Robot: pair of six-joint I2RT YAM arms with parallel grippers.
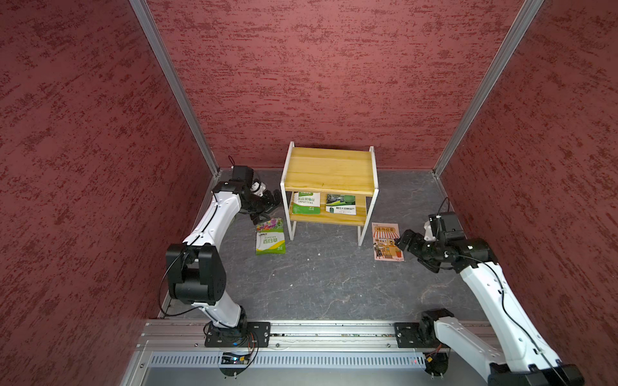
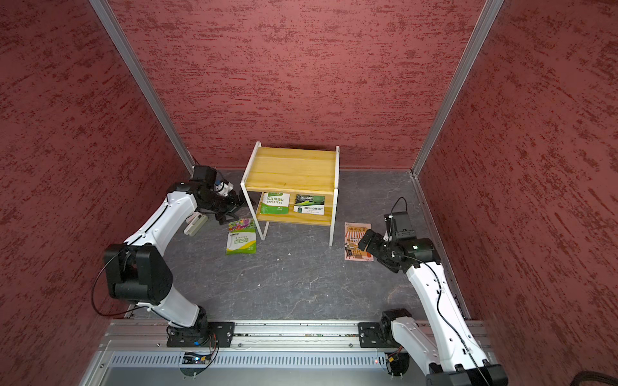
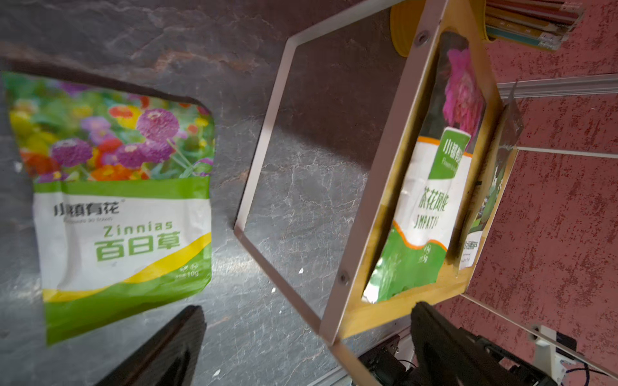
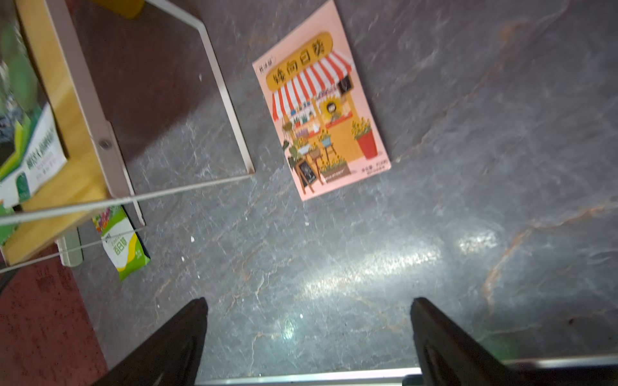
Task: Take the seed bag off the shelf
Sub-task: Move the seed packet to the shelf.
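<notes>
The shelf (image 1: 329, 172) stands against the back wall, a thin white metal frame with 2 yellowish wooden boards. On its lower board 2 seed bags lie flat side by side. The Impatiens bag (image 1: 306, 203) is on the left, with its long axis running from back to front and its green bottom edge toward the robot. The dark green bag (image 1: 341, 204) is on the right, its back part hidden under the upper board. Both are glossy, slightly wrinkled plastic. 2 more bags lie on the dark grey, veined, stone-like floor (image 1: 327, 280). The Zinnias bag (image 1: 270, 236) lies just beside the shelf's left front leg, long axis back to front, flower picture toward the back wall, surface creased and shiny. The pink packet (image 4: 321, 103) is flat and rectangular. It lies near the right front leg with its title end toward the back wall. The left gripper (image 3: 307, 309) hovers between the Zinnias bag's far end and the shelf's left side, jaws spread wide and gripping nothing. The bag lies outside 1 finger. The right gripper (image 4: 309, 304) is at the pink packet's right edge, jaws also released and empty. In the right wrist view the packet lies ahead of the black fingers (image 4: 187, 334), apart from them.
</notes>
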